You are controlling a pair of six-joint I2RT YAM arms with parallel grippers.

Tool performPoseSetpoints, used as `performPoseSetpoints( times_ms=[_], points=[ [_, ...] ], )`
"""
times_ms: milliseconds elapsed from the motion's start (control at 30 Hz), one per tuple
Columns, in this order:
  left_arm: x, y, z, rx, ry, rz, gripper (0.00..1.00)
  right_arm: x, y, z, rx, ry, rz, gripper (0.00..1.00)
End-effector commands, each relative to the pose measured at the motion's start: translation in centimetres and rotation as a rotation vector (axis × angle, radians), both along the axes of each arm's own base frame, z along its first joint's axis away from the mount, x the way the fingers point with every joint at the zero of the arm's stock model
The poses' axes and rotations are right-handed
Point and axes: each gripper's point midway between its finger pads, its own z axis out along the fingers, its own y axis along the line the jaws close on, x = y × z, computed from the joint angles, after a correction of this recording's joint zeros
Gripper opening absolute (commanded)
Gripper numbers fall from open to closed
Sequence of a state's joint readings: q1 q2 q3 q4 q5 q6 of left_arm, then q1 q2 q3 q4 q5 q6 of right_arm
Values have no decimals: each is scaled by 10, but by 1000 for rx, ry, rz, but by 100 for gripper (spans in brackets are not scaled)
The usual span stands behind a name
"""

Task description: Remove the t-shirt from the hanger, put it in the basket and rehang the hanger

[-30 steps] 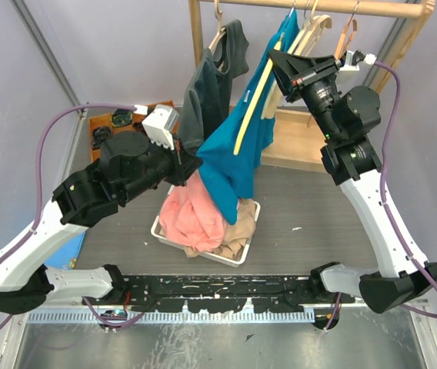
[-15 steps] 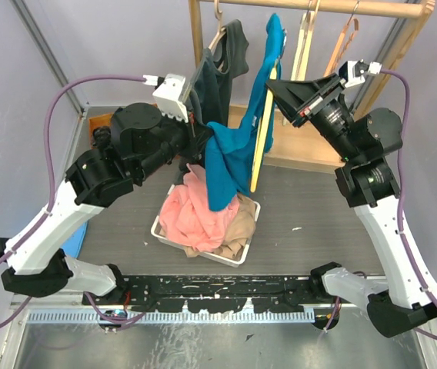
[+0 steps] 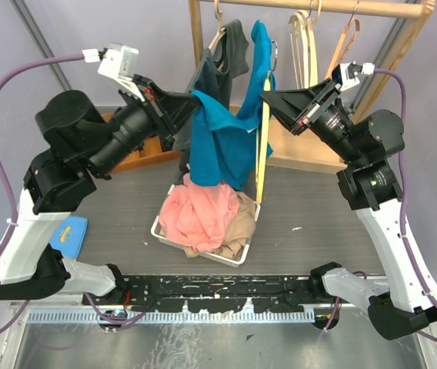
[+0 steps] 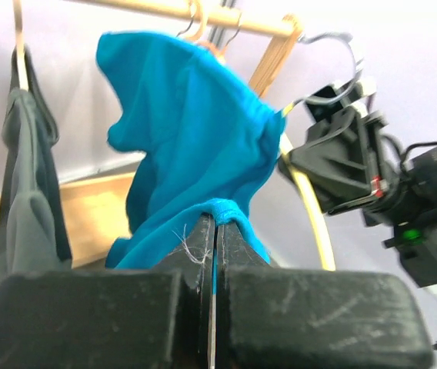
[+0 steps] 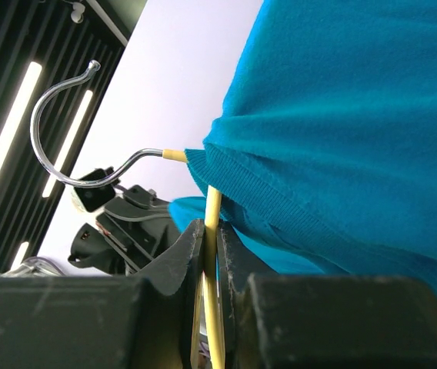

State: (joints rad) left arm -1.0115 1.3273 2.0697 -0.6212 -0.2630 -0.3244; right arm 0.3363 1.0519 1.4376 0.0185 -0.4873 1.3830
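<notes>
Grasp, left arm: left gripper pinched tight on a fold of the teal t-shirt, lifting it up and to the left
Grasp, right arm: right gripper clamped on the cream arm of the hanger, just below its metal hook
T-shirt location: in the air between the two grippers, near the rack, above the white bin; its upper part is still gathered over the top of the hanger, the rest bunched toward the left gripper
Done, by appearance: hanger hook seems clear of the wooden rail; one shoulder of the hanger shows bare
Left to do, by appearance: draw the collar and remaining shoulder off the hanger until the two are apart
Count, t-shirts in hand: one
Count, hangers in hand: one
Count, garments on the rail: one, the dark grey top at far left
Count, bare hangers on the rail: at least two at far right; exact number cannot be told
Count, bins: one, holding a pink cloth and a tan cloth
</notes>
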Motion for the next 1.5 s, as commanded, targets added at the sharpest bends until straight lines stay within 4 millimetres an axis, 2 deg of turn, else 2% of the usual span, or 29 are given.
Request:
performPoseSetpoints(
  times_ms=[0, 267, 367, 433, 633, 767, 1033, 1133, 1267, 1467],
  points=[
    [-23, 13, 68, -185, -120, -70, 0, -27, -6, 38, 26, -160, 14, 1],
    [-38, 13, 121, -324, -217, -143, 0, -27, -7, 49, 40, -186, 17, 1],
    [-42, 15, 130, -343, -227, -155, 0, -30, -6, 52, 38, -196, 28, 0],
    [-42, 17, 127, -341, -215, -149, 0, -32, -4, 50, 29, -199, 41, 1],
    [-25, 17, 79, -268, -114, -74, 0, -40, 2, 39, -7, -191, 101, 0],
    [-11, 7, 48, -185, -60, -31, 0, -47, 5, 32, -33, -192, 140, 0],
    [6, -23, 24, -100, -4, -36, 1, -58, 8, 20, -74, -183, 192, 1],
    [8, -31, 12, -76, 24, -50, 5, -62, 9, 14, -93, -170, 205, 1],
    [10, -43, -10, -37, 53, -75, 10, -65, 9, 8, -104, -153, 215, 1],
    [1, -55, -31, -18, 71, -150, 15, -71, 8, -1, -112, -129, 224, 1]
  ],
)
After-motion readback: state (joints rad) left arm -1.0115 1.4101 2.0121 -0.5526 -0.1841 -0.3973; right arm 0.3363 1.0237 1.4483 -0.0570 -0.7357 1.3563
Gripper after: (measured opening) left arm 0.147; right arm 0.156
